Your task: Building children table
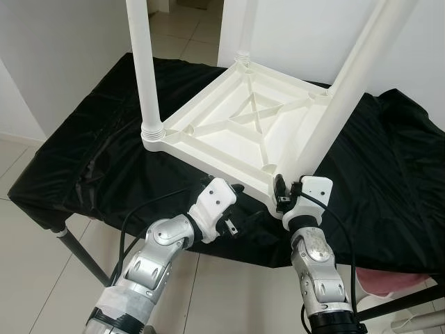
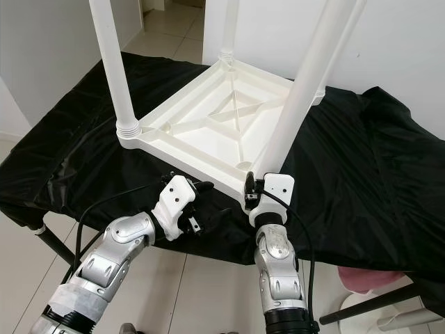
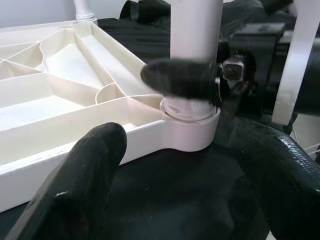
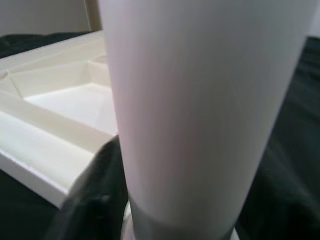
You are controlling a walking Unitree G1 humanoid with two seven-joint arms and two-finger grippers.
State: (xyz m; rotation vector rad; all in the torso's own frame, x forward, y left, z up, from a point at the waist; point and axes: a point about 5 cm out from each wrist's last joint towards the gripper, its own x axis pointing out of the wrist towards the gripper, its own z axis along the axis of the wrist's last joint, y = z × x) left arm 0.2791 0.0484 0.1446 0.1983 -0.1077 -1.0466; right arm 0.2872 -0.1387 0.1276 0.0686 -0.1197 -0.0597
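Upper ends of all the table legs are cut off by the top edge of the head views. The right wrist view is blocked at close range by the near right leg [image 4: 200,110]; on each side of it a dark finger [image 4: 95,200] shows, blurred. The fourth leg at the far right corner is mostly hidden behind the near right leg in the head views. The stand under the cloth shows as dark bars low down, partly out of frame.

White plastic children's table [image 1: 240,122] lies upside down on a black cloth [image 1: 104,139] draped over a low stand, its ribbed underside up. The near left leg [image 1: 142,62] stands upright in its corner socket; the far leg [image 1: 247,28] stands at the back corner; the near right leg leans up and to the right from the front corner nearest the robot.

Right gripper [image 1: 284,191] is at the base of the near right leg, just above the socket, fingers closed around it; the left wrist view shows one black finger [image 3: 180,80] wrapped across the leg right above the socket collar.

Left gripper [image 1: 229,223] hovers at the cloth's front edge, just left of and below that same corner, not touching the table. Its fingers [image 3: 85,170] are spread wide, holding nothing, with the corner socket between them in the left wrist view.

A pink object [image 1: 382,282] sits low at right under the cloth's edge, too cut off to identify.
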